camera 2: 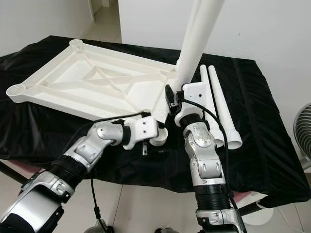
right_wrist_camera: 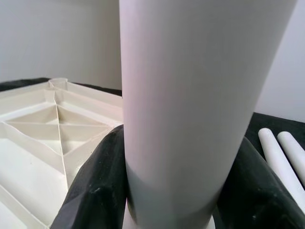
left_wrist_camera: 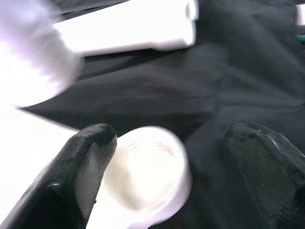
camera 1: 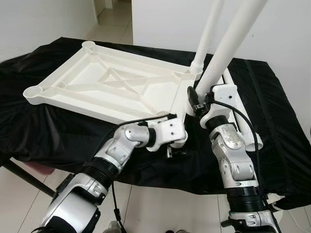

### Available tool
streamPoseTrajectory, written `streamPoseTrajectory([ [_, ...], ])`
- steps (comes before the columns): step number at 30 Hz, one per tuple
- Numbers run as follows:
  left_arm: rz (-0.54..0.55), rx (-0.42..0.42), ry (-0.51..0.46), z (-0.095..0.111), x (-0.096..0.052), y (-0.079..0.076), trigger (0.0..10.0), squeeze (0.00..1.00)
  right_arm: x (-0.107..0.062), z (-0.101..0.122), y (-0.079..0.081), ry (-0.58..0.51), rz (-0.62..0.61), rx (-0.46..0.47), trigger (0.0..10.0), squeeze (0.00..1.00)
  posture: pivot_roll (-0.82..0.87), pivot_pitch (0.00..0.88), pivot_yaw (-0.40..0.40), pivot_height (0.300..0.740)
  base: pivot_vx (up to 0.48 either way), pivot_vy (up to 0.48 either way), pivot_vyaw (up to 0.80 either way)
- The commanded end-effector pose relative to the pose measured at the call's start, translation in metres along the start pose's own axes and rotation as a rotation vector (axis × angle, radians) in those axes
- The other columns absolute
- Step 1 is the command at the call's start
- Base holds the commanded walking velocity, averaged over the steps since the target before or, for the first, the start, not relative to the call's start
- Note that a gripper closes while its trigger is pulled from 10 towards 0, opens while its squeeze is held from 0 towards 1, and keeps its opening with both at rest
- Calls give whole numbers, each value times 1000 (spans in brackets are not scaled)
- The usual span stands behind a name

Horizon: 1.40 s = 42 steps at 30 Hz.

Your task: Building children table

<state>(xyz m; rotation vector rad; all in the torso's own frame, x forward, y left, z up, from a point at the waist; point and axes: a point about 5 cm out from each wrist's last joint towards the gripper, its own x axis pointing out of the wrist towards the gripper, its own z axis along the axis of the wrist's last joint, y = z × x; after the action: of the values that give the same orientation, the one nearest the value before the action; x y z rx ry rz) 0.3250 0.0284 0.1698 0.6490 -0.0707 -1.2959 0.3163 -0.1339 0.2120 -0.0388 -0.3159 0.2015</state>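
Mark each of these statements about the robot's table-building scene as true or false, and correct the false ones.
1. The white plastic tabletop lies upside down, ribbed underside up, on the black cloth. True.
2. The right gripper is open and holds nothing. False: its fingers are shut on the white round table leg.
3. One white leg already stands upright in the tabletop's far right corner socket. True.
4. Two spare white legs lie on the cloth to the robot's left of the tabletop. False: they lie to its right.
5. The left gripper is clamped on a leg. False: its fingers are spread apart at the tabletop's near right corner socket.
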Motion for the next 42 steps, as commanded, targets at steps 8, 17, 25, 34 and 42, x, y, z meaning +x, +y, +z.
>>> streamPoseTrajectory([
  [8, 409, -174, -108, 8, -36, 33, 10000, 0, -9, -9, 12, 38, 56, -11, 10000, 0, 113, 107, -8, 740, 0, 0, 0],
  [17, 577, -329, -195, 8, -50, 42, 10000, 0, -6, -6, 15, 24, 64, 2, 10000, 0, 122, 108, -17, 740, 0, 0, 0],
  [25, 734, -431, -294, 14, -68, 51, 10000, 0, -7, -5, 13, 16, 49, -2, 10000, 0, 116, 111, -16, 740, 0, 0, 0],
  [34, 830, -484, -322, 10, -81, 47, 10000, 0, -11, -5, 15, 15, 64, -14, 10000, 0, 111, 109, -17, 740, 0, 0, 0],
  [42, 871, -506, -312, 5, -90, 35, 10000, 0, -16, -11, 23, 33, 94, -5, 10000, 0, 123, 99, -31, 740, 0, 0, 0],
])
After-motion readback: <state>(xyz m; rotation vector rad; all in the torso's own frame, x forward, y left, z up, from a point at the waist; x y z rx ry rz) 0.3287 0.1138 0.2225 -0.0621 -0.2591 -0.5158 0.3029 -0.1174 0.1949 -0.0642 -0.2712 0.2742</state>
